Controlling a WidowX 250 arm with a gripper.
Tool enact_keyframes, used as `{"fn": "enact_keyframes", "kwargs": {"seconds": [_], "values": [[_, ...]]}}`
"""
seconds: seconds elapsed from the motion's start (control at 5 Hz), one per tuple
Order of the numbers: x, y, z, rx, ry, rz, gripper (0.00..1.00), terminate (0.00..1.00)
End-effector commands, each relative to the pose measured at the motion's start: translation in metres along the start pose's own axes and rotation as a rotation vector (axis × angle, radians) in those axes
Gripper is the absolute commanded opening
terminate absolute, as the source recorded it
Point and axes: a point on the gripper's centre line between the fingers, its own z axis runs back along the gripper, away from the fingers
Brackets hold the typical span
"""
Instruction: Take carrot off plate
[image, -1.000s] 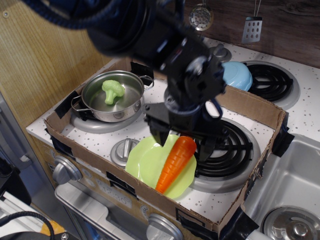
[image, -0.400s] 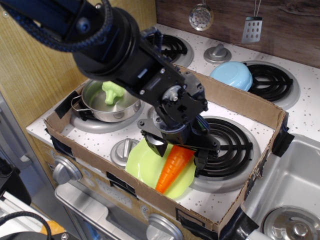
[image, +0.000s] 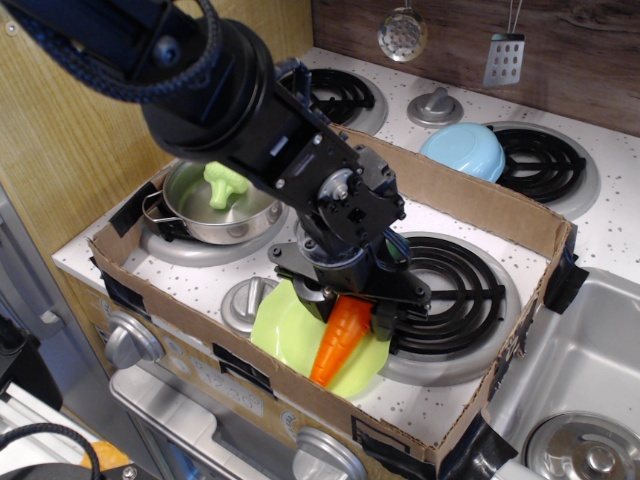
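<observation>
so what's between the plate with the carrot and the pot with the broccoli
In the single view, one silver stove knob sits on the speckled stovetop between the lime-green plate and the steel pot; the rest of that stretch is bare.

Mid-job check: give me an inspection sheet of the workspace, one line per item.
Surface: speckled white stovetop with coil burners; cardboard tray wall around the front two.
Job's things: carrot lying on the green plate, thick end under the gripper.
Clutter: steel pot holding toy broccoli; blue bowl on a rear burner.
Grippers: gripper down over the carrot, a finger on each side; contact cannot be told.
Cables: black cable along the arm.
Surroundings: sink at right; strainer and grater hanging on the back wall.
</observation>
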Motion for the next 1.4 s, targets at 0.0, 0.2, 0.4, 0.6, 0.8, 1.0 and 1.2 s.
{"fn": "enact_keyframes", "kwargs": {"seconds": [0.0,0.2,0.4,0.6,0.8,1.0,1.2], "values": [[0.016,-0.007,0.017,-0.015,0.010,0.005,0.00,0.00],[0.025,-0.008,0.026,-0.017,0.044,-0.014,0.00,0.00],[0.043,-0.007,0.035,-0.042,0.107,-0.011,0.00,0.00],[0.062,-0.013,0.039,-0.077,0.149,-0.007,0.00,0.00],[0.080,-0.021,0.035,-0.140,0.185,0.081,0.00,0.00],[0.090,-0.019,0.024,-0.219,0.166,0.199,0.00,0.00],[0.094,-0.010,0.008,-0.266,0.100,0.396,0.00,0.00]]}}
